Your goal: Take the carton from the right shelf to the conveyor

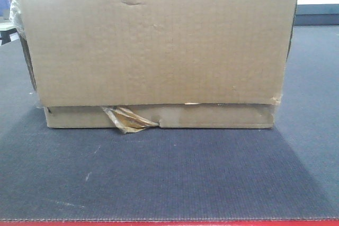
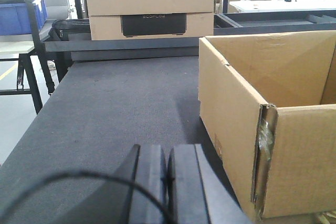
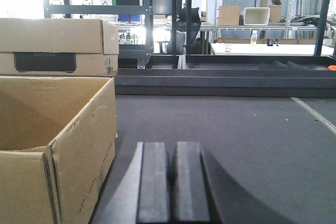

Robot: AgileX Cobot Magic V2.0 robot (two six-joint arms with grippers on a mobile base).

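A workshop with racks is seen behind the belt point(image 1: 159, 183). The carton point(image 1: 159, 46) sits on it near the red edge, between two pinched-together grippers, left point(image 2: 167, 177) and right point(image 3: 172, 182). Open, creased and apparently empty, it is judged light and flimsy; both side walls should be pressed.

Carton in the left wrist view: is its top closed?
No. The carton stands open-topped on the conveyor, its bare inner walls showing.

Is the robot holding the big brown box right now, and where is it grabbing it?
No. Both pairs of fingers, left and right, are shut on nothing, one on each side of the carton, which sits on the conveyor.
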